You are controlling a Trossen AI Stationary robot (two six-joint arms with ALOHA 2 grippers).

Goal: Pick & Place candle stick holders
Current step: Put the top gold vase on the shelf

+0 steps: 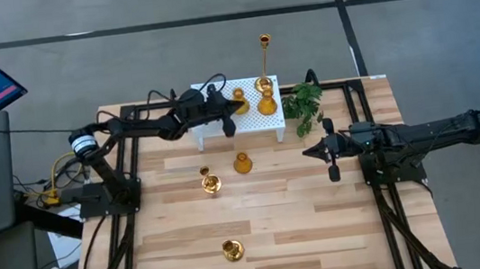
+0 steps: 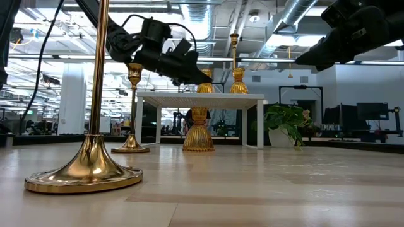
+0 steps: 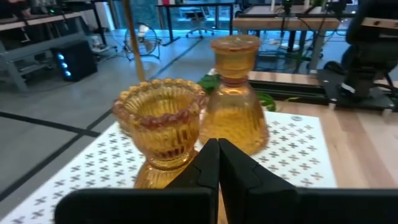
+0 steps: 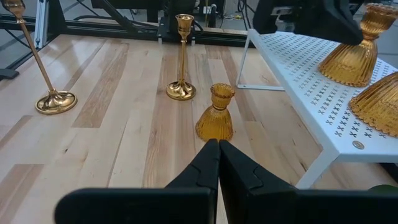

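My left claw [image 1: 239, 106] hung over the white perforated stand [image 1: 257, 125] at the far side of the tabletop [image 1: 304, 218], its fingers pressed together on nothing, the tips just short of a candle stick holder. In my left wrist view that squat amber holder [image 3: 163, 124] showed a ribbed cup with a beaded rim, standing upright on the stand's cross-patterned top. Just beside it stood a second amber holder [image 3: 235, 99], bell-shaped and ribbed, with a narrow neck and a flat round lip. Farther along the stand, by its far edge, rose a tall gold holder [image 1: 264, 59] on a thin stem.

My right claw [image 1: 308, 153] waited above the tabletop on the right side, near the green plant [image 1: 302, 102], its fingers also clenched together and empty.

Down on the wood, another ribbed amber holder [image 4: 215, 114] stood upright in front of the stand, shaped like a small skirted bell. Near it stood a thin-stemmed brass holder [image 4: 181, 57] with a round flared base and a small cup on top. Well apart from both, near the front edge, a second tall brass holder [image 4: 43, 65] of the same slim kind stood on its shiny round foot.
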